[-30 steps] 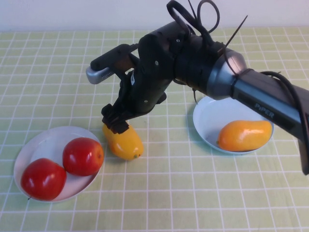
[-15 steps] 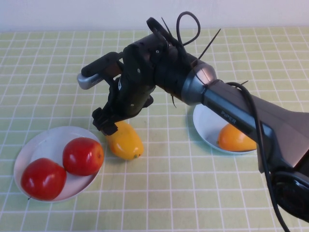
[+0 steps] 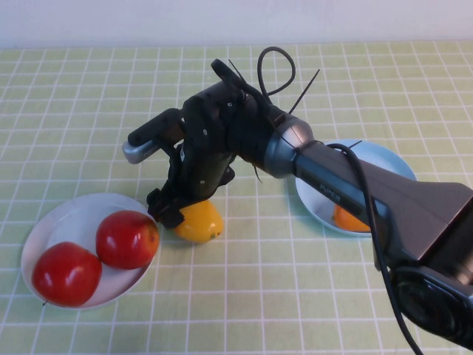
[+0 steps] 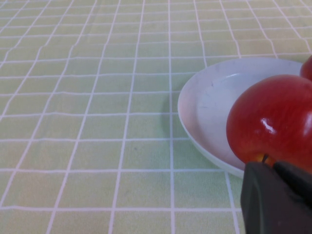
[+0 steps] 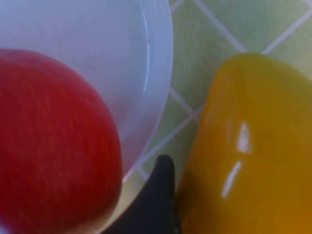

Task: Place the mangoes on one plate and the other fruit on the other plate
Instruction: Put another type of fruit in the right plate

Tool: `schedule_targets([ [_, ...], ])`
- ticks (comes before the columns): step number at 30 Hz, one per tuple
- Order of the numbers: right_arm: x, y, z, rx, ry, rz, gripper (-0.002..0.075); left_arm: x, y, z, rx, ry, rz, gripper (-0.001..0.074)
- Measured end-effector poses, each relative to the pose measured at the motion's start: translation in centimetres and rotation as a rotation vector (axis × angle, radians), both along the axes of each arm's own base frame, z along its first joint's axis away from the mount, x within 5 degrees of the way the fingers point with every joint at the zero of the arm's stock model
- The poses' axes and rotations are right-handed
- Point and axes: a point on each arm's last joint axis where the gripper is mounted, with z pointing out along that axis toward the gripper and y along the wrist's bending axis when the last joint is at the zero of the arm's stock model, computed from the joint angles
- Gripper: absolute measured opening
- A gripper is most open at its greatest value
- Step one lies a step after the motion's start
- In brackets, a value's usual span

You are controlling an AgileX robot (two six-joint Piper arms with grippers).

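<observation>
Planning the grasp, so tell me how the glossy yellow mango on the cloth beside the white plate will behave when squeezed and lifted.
The glossy yellow mango will probably be slippery, given its shiny highlights. Its rounded, oblong shape means it may roll if nudged sideways. It looks firm, not floppy. The right gripper is at its end next to the white plate; the left gripper sits near a red apple.

Table point(image 3: 74, 89), high view, clock positions from centre.
- 8 o'clock: white plate point(image 3: 63, 222), bearing two apples point(image 3: 127, 238), touching.
- Just beside its rim, toward centre: one mango point(image 3: 198, 222) on the cloth, right gripper point(image 3: 168, 211) down on its 9 o'clock end.
- 3 o'clock: blue plate point(image 3: 384, 159), second mango point(image 3: 346, 217) in it, partly behind the arm.
- Left gripper point(image 4: 275, 197): out of this view.
</observation>
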Motion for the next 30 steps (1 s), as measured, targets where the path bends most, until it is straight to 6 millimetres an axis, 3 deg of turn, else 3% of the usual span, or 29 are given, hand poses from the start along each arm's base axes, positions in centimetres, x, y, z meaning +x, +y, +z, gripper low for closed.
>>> schedule_targets([
  [6,0.0,0.0,-1.4,-0.041,0.039,0.002,0.0683,0.0,0.0,0.0,0.000,0.000,0.000,0.0000],
  [10,-0.1,-0.1,-1.5,-0.044,0.047,0.002,0.0606,0.0,0.0,0.0,0.000,0.000,0.000,0.0000],
  [12,-0.1,-0.2,-1.3,-0.041,0.046,0.000,0.0551,0.0,0.0,0.0,0.000,0.000,0.000,0.0000],
  [17,0.0,-0.5,0.0,-0.025,0.030,-0.006,0.0551,0.0,0.0,0.0,0.000,0.000,0.000,0.0000],
  [22,0.0,-1.7,2.1,-0.036,0.019,-0.016,0.0551,0.0,0.0,0.0,0.000,0.000,0.000,0.0000],
  [25,0.4,-3.4,4.5,-0.060,-0.012,-0.040,0.0551,0.0,0.0,0.0,0.000,0.000,0.000,0.0000],
  [30,1.2,-7.9,11.0,-0.028,-0.144,-0.120,0.0551,0.0,0.0,0.0,0.000,0.000,0.000,0.0000],
])
